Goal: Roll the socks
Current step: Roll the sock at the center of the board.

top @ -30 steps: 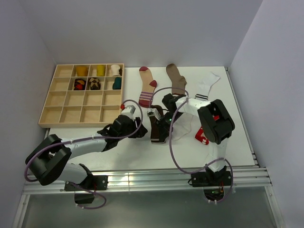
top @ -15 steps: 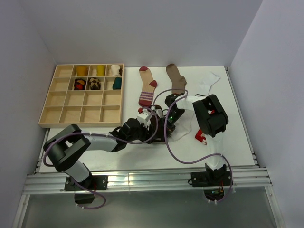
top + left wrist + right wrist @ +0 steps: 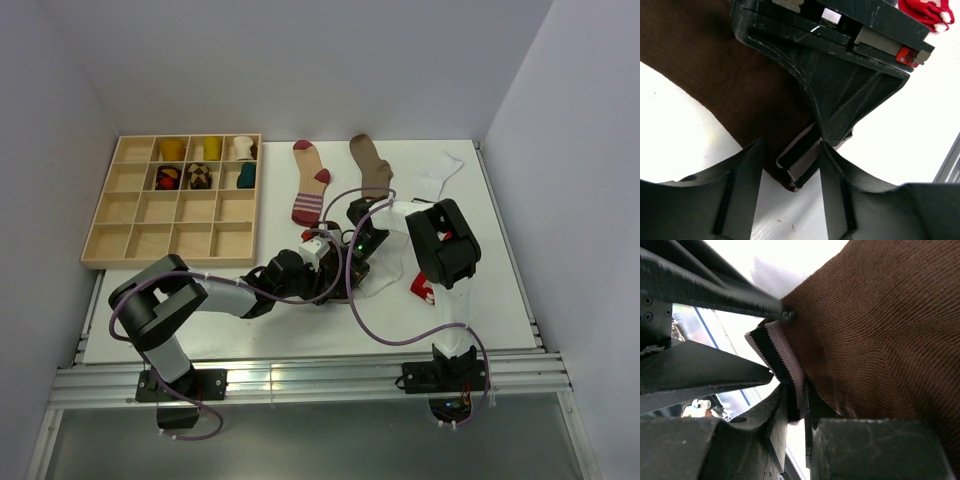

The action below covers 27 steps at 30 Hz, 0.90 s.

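Top view: both arms reach in to the middle of the table [image 3: 250, 320]. The left claw [image 3: 328, 272] comes from the left and the right claw [image 3: 352, 260] from the far right, and they almost touch. From up here they hide what lies between them. Along the far edge lie a red-striped sock [image 3: 310, 188], a tan sock [image 3: 372, 166] and a white sock [image 3: 438, 176]. A second white sock [image 3: 388, 274] shows under the right arm, and a red sock [image 3: 424, 291] lies just right of it. The wooden tray [image 3: 135, 208] sits at the far left, with rolled bundles in its far compartments.

Left wrist view: my left claw's fingers [image 3: 742, 190] stand spread on either side of the pale ribbed cuff [image 3: 801, 162] of the dark brown sock [image 3: 710, 60]. There is clear table between the cuff and one finger, so nothing is gripped. The right claw's black body fills the top of the frame, with its tip down on the cuff. The sock runs flat away to the left.

Right wrist view: the right claw's fingers [image 3: 777, 427] are pressed together on the folded cuff edge, pinching it. The left claw's two black fingertips straddle the same cuff from the left. I cannot tell from here whether they touch it.
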Each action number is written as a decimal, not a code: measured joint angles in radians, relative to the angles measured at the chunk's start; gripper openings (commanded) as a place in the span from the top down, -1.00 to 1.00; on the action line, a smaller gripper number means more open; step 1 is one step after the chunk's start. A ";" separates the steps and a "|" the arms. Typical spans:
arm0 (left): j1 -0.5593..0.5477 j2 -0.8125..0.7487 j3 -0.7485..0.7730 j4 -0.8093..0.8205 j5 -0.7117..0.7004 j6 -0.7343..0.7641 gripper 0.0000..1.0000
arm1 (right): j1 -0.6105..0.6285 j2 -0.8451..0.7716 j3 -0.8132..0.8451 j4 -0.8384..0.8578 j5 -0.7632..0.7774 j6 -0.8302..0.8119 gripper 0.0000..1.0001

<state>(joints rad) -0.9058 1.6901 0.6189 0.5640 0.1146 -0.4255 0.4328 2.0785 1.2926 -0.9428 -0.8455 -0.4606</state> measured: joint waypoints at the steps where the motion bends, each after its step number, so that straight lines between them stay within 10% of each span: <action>1: 0.000 0.000 0.000 0.000 0.003 -0.005 0.09 | 0.000 0.000 0.000 0.000 0.001 0.000 0.75; 13: 0.000 0.030 0.007 0.019 0.039 -0.066 0.97 | 0.001 -0.029 0.003 0.002 0.027 0.035 0.03; 27: 0.060 0.031 0.128 -0.280 0.137 -0.257 0.99 | -0.192 -0.428 -0.121 0.227 0.156 0.005 -0.16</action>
<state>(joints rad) -0.8463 1.7206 0.7471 0.2844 0.2512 -0.6827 0.2413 1.6501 1.1713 -0.7155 -0.6899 -0.4561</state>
